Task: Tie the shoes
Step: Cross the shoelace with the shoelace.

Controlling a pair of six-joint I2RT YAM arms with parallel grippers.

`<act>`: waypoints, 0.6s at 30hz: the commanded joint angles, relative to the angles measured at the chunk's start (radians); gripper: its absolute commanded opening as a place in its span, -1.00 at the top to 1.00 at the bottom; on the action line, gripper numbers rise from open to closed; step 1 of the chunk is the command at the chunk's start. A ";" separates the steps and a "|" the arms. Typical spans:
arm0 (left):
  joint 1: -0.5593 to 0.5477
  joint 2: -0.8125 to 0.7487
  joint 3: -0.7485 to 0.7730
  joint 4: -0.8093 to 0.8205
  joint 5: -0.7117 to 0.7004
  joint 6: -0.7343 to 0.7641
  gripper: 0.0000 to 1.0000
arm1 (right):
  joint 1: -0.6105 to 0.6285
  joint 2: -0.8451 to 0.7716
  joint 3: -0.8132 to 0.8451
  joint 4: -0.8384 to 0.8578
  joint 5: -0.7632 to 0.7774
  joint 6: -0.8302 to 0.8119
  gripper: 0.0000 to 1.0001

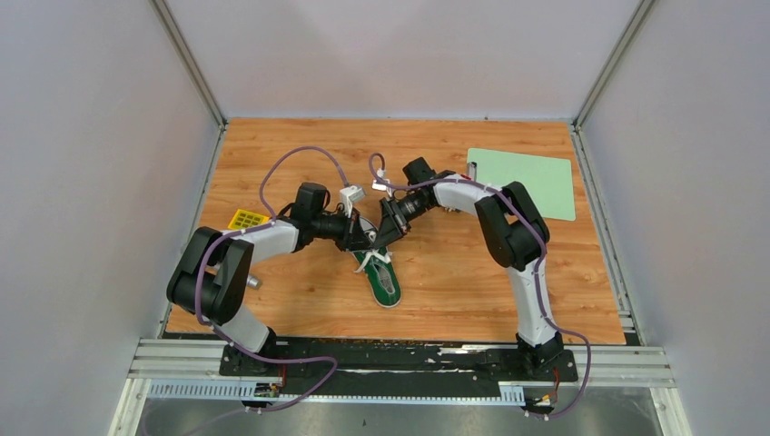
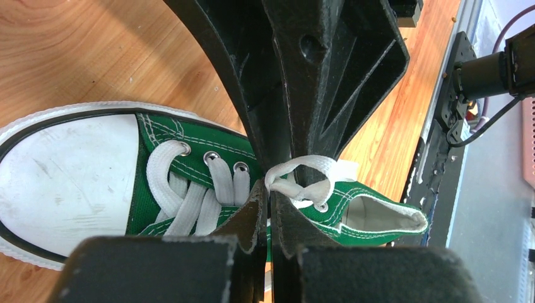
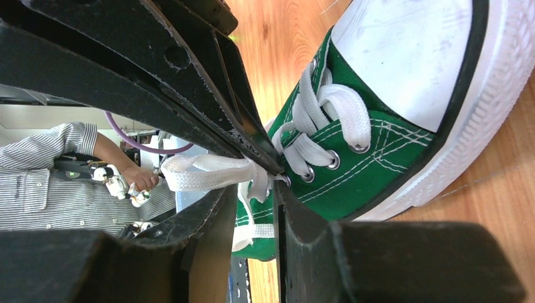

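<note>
Wooden counter carries a green mat and a yellow gridded piece. Left gripper clamps the laces of the sneaker. Right gripper, slightly apart, crowds it.

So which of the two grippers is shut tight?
The left gripper: its tips meet, while the right gripper's stand apart with white lace between them.

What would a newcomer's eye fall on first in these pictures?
A green, white-toed sneaker lies in the middle of the table. Over it the left end effector is shut on a loop of the white laces, with the right end effector open beside it. A pale green mat lies at the far right.
</note>
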 commanded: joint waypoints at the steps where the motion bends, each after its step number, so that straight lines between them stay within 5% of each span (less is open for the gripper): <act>1: -0.011 -0.037 0.023 -0.008 0.004 0.020 1.00 | 0.015 0.021 0.032 0.028 -0.013 0.007 0.42; 18: -0.011 -0.057 0.034 -0.051 0.012 0.082 1.00 | -0.042 -0.023 0.001 0.027 0.025 0.004 0.43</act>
